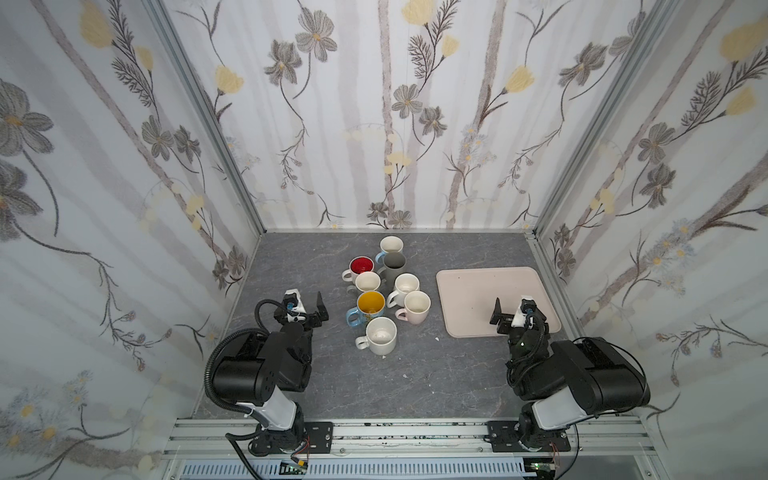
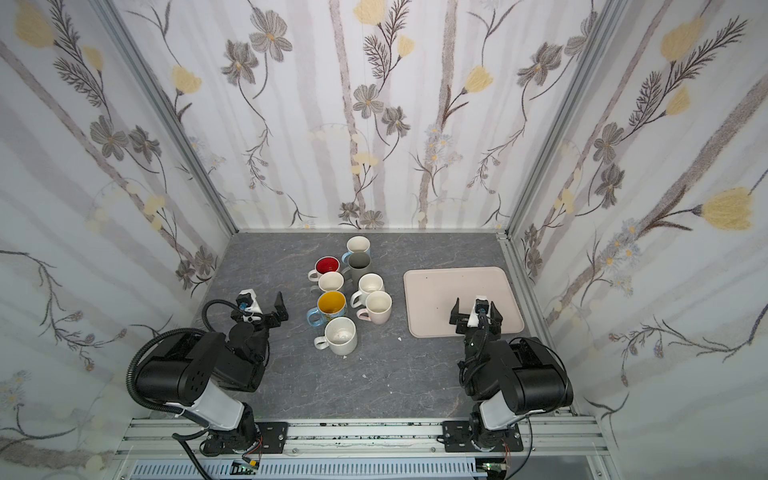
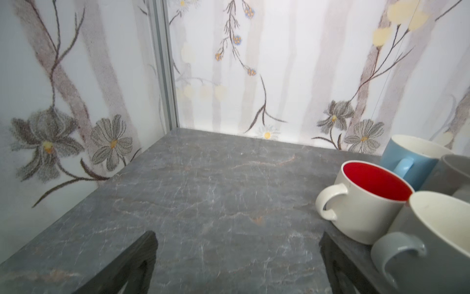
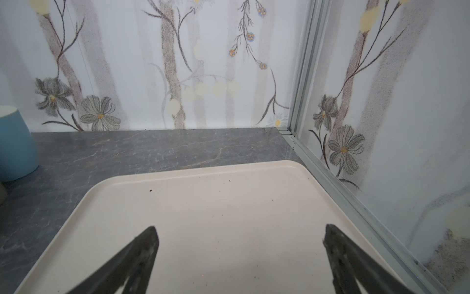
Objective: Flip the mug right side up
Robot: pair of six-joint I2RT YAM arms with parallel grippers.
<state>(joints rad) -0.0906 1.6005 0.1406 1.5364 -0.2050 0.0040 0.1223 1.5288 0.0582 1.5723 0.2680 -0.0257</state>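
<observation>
Mugs (image 1: 380, 332) eight, all upright, tray (image 1: 478, 286) one

Listed: red-lined mug (image 1: 361, 265), white outside; yellow-lined mug (image 1: 370, 303), blue outside; grey mug (image 1: 392, 272); light-blue mug (image 1: 390, 245), white inside; pink mug (image 1: 417, 306). The tray (image 1: 478, 291) is recorded as pale pink, the tabletop (image 1: 415, 374) as grey, marble-veined, the walls (image 1: 374, 124) as white, printed with grey and yellow flowers.

Grey marbled tabletop (image 1: 415, 382): eight mugs (image 1: 371, 302) clustered left of centre, openings up; pink tray (image 1: 478, 286) flat at right.
</observation>
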